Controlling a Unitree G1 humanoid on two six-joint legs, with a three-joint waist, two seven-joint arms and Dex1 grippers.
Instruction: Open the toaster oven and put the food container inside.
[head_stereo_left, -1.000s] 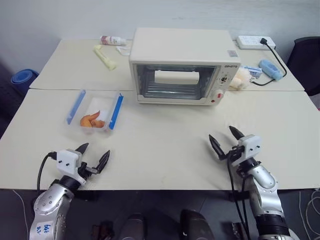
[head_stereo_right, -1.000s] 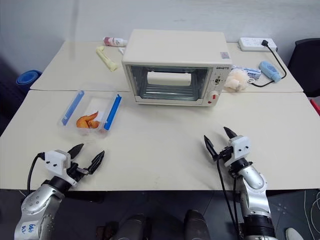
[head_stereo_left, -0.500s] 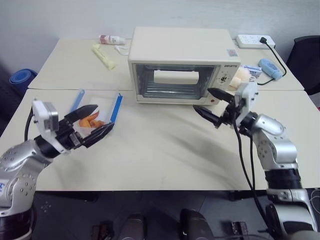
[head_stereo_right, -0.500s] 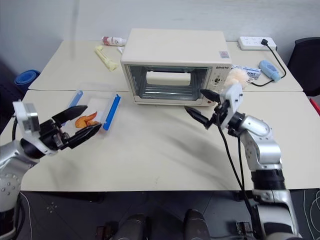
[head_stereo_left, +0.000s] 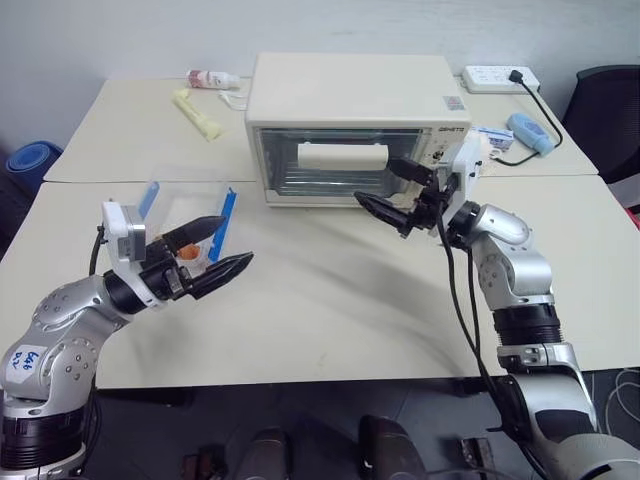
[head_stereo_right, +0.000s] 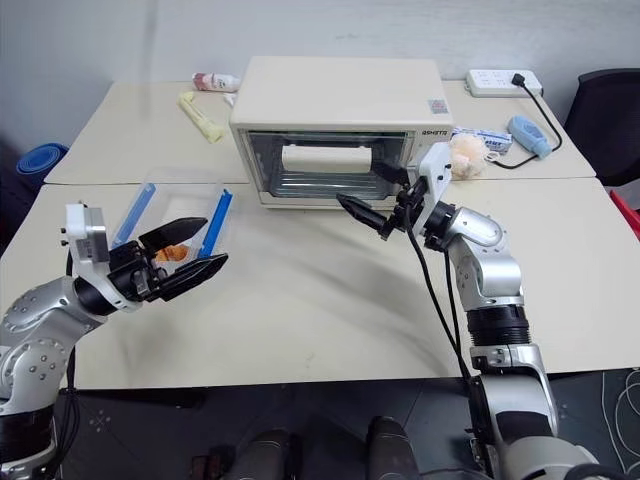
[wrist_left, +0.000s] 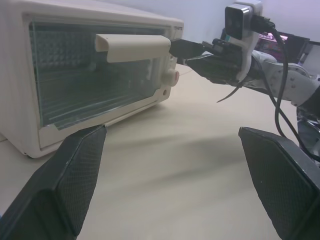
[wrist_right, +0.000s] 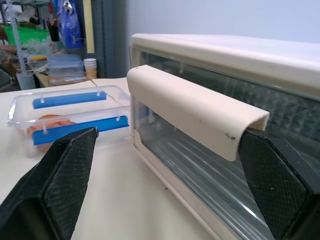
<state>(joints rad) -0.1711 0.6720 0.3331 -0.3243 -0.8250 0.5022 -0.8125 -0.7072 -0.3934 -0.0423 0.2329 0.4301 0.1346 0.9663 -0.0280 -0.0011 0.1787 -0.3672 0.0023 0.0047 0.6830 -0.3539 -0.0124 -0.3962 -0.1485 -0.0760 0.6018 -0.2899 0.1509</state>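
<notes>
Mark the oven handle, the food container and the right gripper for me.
Oven handle (wrist_right: 192, 112): right wrist view, middle of the white bar.
Food container (head_stereo_right: 213, 222): right eye view, blue clip strip on its near-right edge.
Right gripper (head_stereo_left: 388, 188): left eye view, midway between its open fingertips.

— Is any lettering seen?
— A short dark brand word is printed on the toaster oven (head_stereo_left: 355, 125), top right of its front, but it cannot be read. Nothing else is legible.
</notes>
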